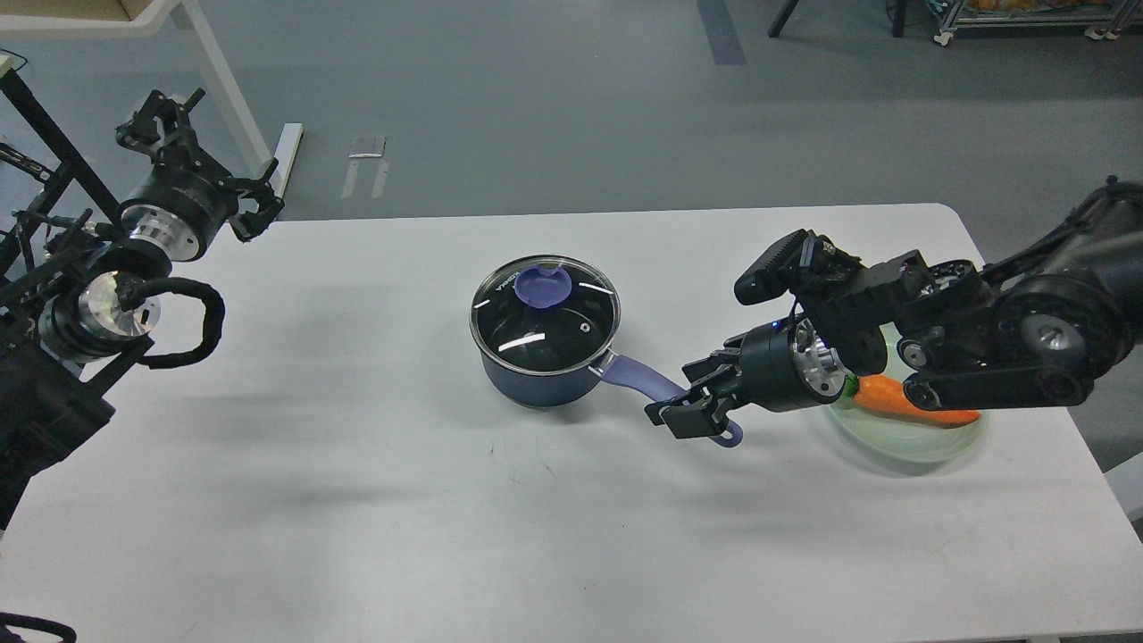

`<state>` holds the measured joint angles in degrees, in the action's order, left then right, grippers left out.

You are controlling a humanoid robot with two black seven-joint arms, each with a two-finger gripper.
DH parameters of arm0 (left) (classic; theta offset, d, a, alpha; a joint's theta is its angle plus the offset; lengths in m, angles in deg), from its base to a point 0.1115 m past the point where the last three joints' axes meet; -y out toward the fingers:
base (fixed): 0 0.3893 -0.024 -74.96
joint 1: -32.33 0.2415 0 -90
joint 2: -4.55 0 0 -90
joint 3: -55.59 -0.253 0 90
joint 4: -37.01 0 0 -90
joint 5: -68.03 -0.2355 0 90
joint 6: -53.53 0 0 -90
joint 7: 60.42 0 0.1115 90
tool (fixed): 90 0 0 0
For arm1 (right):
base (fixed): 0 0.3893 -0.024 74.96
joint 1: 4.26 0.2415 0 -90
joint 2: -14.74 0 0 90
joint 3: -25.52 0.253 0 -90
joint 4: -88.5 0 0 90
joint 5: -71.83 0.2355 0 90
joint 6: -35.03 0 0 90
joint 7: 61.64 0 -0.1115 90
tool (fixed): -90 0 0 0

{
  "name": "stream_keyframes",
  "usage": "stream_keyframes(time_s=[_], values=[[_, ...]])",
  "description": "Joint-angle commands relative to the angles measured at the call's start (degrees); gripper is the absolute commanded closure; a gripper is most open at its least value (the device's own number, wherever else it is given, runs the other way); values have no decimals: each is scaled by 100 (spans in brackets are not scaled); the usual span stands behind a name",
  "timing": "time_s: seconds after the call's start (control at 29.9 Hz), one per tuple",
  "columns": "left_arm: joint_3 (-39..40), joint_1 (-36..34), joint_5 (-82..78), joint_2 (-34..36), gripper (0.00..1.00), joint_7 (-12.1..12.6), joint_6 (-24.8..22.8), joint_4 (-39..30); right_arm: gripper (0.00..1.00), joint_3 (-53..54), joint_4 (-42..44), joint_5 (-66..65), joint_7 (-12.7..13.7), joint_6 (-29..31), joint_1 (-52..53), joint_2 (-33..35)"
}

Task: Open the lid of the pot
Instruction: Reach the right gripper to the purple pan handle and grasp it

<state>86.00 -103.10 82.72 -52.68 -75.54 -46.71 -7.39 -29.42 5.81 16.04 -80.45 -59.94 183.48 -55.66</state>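
Note:
A dark blue pot stands at the middle of the white table. Its glass lid with a purple knob rests shut on it. The purple handle points to the front right. My right gripper is low over the outer end of the handle, with its jaws apart and the handle's end partly hidden behind them. My left gripper is open and empty, raised beyond the table's far left corner, far from the pot.
A pale green plate with an orange carrot sits at the right, partly hidden under my right arm. A white table leg and a black frame stand at the far left.

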Motion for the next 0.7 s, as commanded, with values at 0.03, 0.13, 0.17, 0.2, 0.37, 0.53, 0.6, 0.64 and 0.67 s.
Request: stream_keyframes(time_s=[0.03, 0.13, 0.17, 0.2, 0.37, 0.53, 0.6, 0.64, 0.67], values=[[8, -9, -1, -7, 0, 1, -4, 2, 31, 1, 60, -11, 0, -4, -53, 0], [8, -9, -1, -7, 0, -8, -4, -7, 34, 1, 51, 7, 0, -4, -44, -27], [8, -9, -1, 1, 0, -8, -4, -7, 35, 1, 51, 7, 0, -4, -44, -35], [8, -9, -1, 10, 0, -8, -4, -7, 36, 1, 51, -2, 0, -4, -61, -62], [0, -1, -1, 107, 0, -8, -30, 2, 38, 10, 156, 33, 0, -4, -193, -106], [0, -9, -1, 133, 0, 9, -74, 2, 47, 18, 262, 42, -17, -4, -317, -158], [0, -27, -1, 133, 0, 36, -74, 2, 52, 36, 262, 42, -17, -4, -317, -158], [-18, -53, -1, 133, 0, 45, -74, 2, 55, 45, 262, 42, -26, -4, -308, -158], [-35, -79, -1, 133, 0, 45, -65, 2, 57, 45, 262, 42, -26, -4, -290, -158]])
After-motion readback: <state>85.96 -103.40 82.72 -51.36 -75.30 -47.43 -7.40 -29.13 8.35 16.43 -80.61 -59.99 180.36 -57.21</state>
